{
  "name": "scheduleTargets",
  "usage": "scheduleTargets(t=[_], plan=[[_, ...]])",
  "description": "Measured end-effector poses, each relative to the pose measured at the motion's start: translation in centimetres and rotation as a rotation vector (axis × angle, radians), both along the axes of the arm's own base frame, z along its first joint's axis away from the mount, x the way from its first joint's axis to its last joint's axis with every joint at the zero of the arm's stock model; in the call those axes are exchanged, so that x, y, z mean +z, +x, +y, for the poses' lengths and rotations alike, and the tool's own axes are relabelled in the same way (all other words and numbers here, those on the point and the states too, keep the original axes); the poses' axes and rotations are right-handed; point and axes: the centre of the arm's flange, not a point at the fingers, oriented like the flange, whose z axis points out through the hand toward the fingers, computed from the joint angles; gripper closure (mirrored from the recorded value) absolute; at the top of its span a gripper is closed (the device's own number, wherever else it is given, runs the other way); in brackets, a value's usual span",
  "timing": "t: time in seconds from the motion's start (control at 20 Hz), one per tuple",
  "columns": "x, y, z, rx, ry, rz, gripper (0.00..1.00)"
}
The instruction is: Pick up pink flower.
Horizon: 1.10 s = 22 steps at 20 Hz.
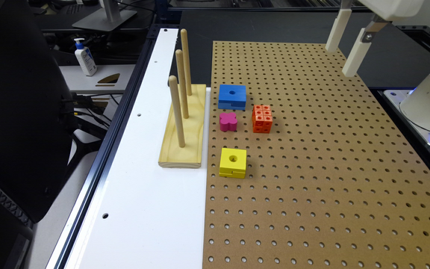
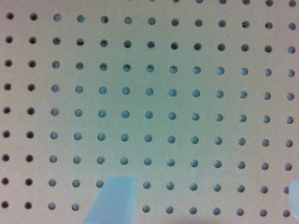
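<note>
Task not begun: end effector (image 1: 345,48), spread wide and empty, hangs upper right, pink flower (image 1: 228,122) ungrasped at centre-left.

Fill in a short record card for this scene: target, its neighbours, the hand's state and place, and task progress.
target: pink flower, flat on the pegboard
neighbours: blue block behind it, orange studded cube beside it, yellow block nearer the camera, peg stand alongside
hand: hand open, raised above the pegboard, apart from all blocks
progress: flower not yet grasped
</note>
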Motion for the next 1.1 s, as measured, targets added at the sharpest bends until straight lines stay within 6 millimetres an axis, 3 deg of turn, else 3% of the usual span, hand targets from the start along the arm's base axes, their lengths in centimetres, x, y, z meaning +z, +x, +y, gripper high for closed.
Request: scheduleTargets(t=[1.1], plan=[[0.81,0.76,-0.34,-0.012,0.002,-0.036,0.0]])
